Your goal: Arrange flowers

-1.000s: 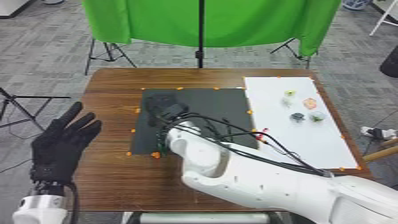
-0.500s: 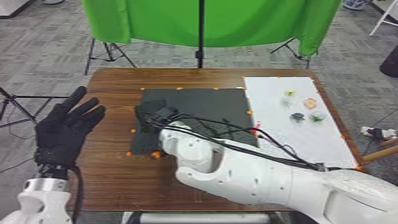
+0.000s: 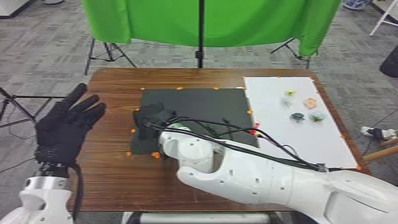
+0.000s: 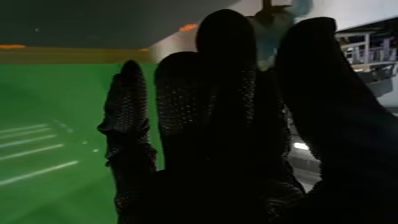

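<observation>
Item: worktop [image 3: 111, 187], brown wood, with a black mat [image 3: 209, 102] on its left and middle part and a white board [image 3: 324, 150] just beside it on the right. Small orange markers [image 3: 155, 155] sit around the mat's edge.

Item: left hand [image 3: 62, 135], black glove. Raised at the left side of the worktop, pointing away from the robot; fingers straight and spread.

Item: right hand [image 3: 153, 119], black glove. Over the left part of the mat, the arm crossing from the right, with black cables [image 3: 235, 145] looped along it. In the right wrist view, long fingers beside a thumb, which pinches a pale bluish piece [image 4: 266, 42] against them near the tips; a brown, stem-like bit [image 4: 266, 7] shows at its end. Exact kind of piece too blurred to tell.

Items, flowers, on the far half of the white board, in a loose group: one yellow-green bloom [image 3: 290, 93], farthest from the robot; one pale whitish piece [image 3: 287, 102], just nearer the robot; one peach bloom [image 3: 310, 103], to the right of the whitish piece; one dark blue-green rosette [image 3: 298, 117], nearer the robot; one green, pale-tinged sprig [image 3: 317, 116], just right of the rosette.

Item: small red piece [image 3: 255, 132], near the board's left edge, beside the cables; kind not clear.

Item: green backdrop [image 3: 151, 22], hanging beyond the worktop, a black pole [image 3: 201, 35] before it.
</observation>
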### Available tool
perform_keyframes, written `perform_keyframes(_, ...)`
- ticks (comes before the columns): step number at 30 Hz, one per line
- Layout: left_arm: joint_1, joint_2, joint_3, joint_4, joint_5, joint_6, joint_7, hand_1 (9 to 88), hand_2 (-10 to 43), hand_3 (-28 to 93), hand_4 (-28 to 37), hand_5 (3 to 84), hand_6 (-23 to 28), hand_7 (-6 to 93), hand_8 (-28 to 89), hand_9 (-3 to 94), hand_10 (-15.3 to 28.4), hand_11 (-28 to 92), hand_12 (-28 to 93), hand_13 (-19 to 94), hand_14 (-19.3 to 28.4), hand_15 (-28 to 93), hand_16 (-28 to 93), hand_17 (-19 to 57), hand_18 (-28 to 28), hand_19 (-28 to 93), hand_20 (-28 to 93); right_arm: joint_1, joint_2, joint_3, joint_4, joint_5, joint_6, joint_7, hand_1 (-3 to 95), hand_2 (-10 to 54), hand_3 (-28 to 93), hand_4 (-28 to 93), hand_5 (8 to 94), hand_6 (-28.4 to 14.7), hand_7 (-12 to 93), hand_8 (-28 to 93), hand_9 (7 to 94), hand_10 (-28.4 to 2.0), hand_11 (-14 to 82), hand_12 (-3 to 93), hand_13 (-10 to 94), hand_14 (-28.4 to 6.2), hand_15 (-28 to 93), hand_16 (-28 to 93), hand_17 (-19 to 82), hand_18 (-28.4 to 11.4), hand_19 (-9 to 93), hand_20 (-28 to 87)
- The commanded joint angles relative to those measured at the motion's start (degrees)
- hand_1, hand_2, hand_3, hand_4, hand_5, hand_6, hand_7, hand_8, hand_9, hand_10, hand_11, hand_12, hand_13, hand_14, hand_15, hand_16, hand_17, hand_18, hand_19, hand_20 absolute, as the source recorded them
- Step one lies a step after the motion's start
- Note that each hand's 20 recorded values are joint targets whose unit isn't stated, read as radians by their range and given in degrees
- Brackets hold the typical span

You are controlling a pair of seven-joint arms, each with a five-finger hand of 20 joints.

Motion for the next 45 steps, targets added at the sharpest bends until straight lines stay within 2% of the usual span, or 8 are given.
perform_keyframes(1,-1.03,-2.33,-0.12,0.56,0.22,-0.24,-2.24,22.1,5.8,79,-28.3,37.5,8.2,11.0,-10,35.6,20.2,21,10,24,28.2,48,-9,-9.0,28.3,57,8,0.25,-0.25,1.31,-1.63,-1.85,-2.86,0.86,41.3,-9.5,72,-28,69.9,1.6,15,-12,81.0,-10.9,41.6,20.2,71,-8.4,72,21,28,-24.0,75,44)
perform_keyframes(8,2.86,-0.9,-0.22,-0.39,-0.83,0.55,0.5,22.1,5.9,79,-28.3,37.5,8.2,10.9,-10,35.7,20.4,21,10,24,28.1,48,-9,-9.0,28.4,57,8,0.38,1.23,-0.02,-3.87,0.41,-1.62,0.13,36.9,-9.5,69,-28,65.5,0.5,14,-12,77.1,-11.6,47.1,20.9,68,-9.8,75,21,26,-26.3,75,45)
perform_keyframes(11,4.08,-0.92,-0.61,-0.89,-0.94,1.0,0.3,22.2,5.9,79,-28.3,37.5,8.2,10.9,-10,35.5,20.3,21,10,24,28.2,48,-9,-9.0,28.4,57,8,-0.45,1.51,0.69,-4.82,0.5,-1.72,-0.05,35.0,-9.5,67,-28,65.4,0.5,14,-12,76.7,-11.9,49.7,21.1,67,-10.5,77,22,26,-26.7,75,46)
perform_keyframes(14,5.7,-2.43,-1.55,-1.66,-0.64,1.48,-1.23,22.2,5.9,79,-28.3,37.5,8.2,11.0,-10,35.5,20.3,21,10,24,28.2,48,-9,-9.0,28.4,57,8,-2.14,2.04,2.69,-5.51,-0.58,-1.63,-0.04,34.0,-9.5,66,-28,65.0,0.4,14,-12,76.7,-11.9,50.1,21.0,67,-10.6,77,22,25,-27.0,75,47)
perform_keyframes(19,8.29,-3.07,-1.93,-2.07,-1.47,2.36,0.23,22.1,5.9,79,-28.3,37.5,8.2,11.0,-10,35.5,20.2,21,10,24,28.1,48,-9,-9.0,28.4,57,8,-0.83,6.45,4.69,-7.92,0.84,2.38,2.96,31.9,-9.5,67,-28,64.5,0.2,14,-12,76.2,-12.1,49.9,20.7,67,-11.3,77,21,25,-27.2,75,47)
perform_keyframes(26,10.88,-3.14,-1.29,-1.35,-3.85,3.41,2.42,22.1,5.9,79,-28.3,37.5,8.2,11.0,-10,35.6,20.1,21,10,24,28.1,48,-9,-9.0,28.4,57,8,-5.55,17.18,16.31,-15.29,6.38,4.38,7.27,31.3,-9.5,71,-28,63.6,-0.3,14,-12,74.5,-12.7,40.6,17.6,64,-11.9,72,18,23,-27.5,74,46)
perform_keyframes(36,9.03,-5.84,-0.15,-0.98,-1.69,2.26,1.16,21.9,6.0,79,-28.3,37.4,8.2,11.0,-10,35.5,20.1,21,10,24,28.2,48,-9,-9.1,28.3,57,8,-18.8,33.18,30.79,-22.01,7.65,9.56,14.39,33.1,-9.5,77,-28,61.2,-0.7,14,-12,68.3,-14.4,29.8,15.4,60,-12.8,66,15,21,-27.2,71,43)
perform_keyframes(45,9.22,-7.35,-0.4,-0.91,-0.67,1.75,-0.49,22.0,5.9,79,-28.3,37.3,8.0,11.2,-10,35.5,20.1,21,10,24,28.1,48,-9,-9.1,28.3,57,8,-23.43,40.37,33.16,-19.33,4.01,9.9,20.79,33.9,-9.5,78,-28,59.7,-0.7,14,-12,63.5,-15.8,25.4,14.8,57,-13.5,66,13,20,-27.6,72,41)
